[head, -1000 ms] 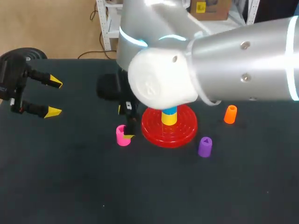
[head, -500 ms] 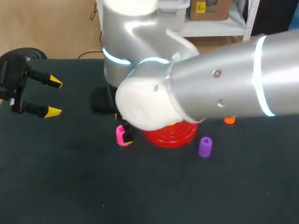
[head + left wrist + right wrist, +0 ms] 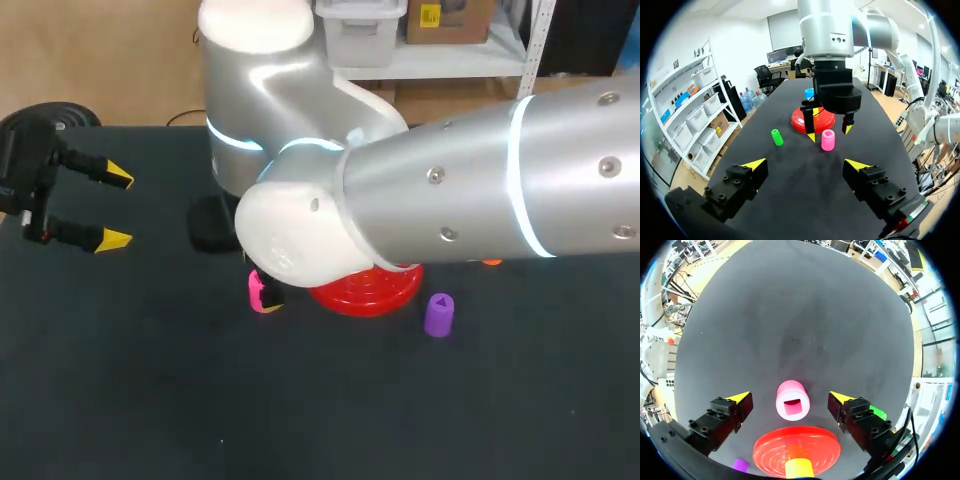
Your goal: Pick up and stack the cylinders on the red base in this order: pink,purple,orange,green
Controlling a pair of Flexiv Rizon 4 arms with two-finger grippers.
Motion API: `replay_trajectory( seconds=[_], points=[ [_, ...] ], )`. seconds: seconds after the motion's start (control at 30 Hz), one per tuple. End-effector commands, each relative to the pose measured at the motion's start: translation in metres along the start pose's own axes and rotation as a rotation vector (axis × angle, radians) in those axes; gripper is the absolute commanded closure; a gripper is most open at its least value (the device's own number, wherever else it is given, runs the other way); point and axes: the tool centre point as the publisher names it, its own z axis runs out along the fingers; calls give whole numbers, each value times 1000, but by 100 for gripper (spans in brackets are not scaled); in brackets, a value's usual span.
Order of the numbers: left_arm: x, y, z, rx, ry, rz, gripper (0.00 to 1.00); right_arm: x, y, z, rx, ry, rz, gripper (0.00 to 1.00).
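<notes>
The right gripper hangs over the pink cylinder with its fingers spread wide. The cylinder stands upright between the yellow tips with a gap on each side, untouched, on the table just beside the red base. The left gripper, also wide open, holds nothing, well apart at the table's left side.

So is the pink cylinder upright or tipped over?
Upright. The pink cylinder shows its top face with the square hole to the right wrist view; in the left wrist view it stands on end.
</notes>
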Motion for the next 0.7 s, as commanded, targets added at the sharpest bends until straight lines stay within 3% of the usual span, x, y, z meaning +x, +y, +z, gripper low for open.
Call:
replay_trajectory(
  seconds=[0.03, 0.7],
  points=[
    [1, -1, 0, -4, -2, 2, 0, 3, -1, 4, -9, -6, -4, 0],
    [1, -1, 0, -4, -2, 2, 0, -1, 2, 13, -46, -20, -16, 0]
  ],
)
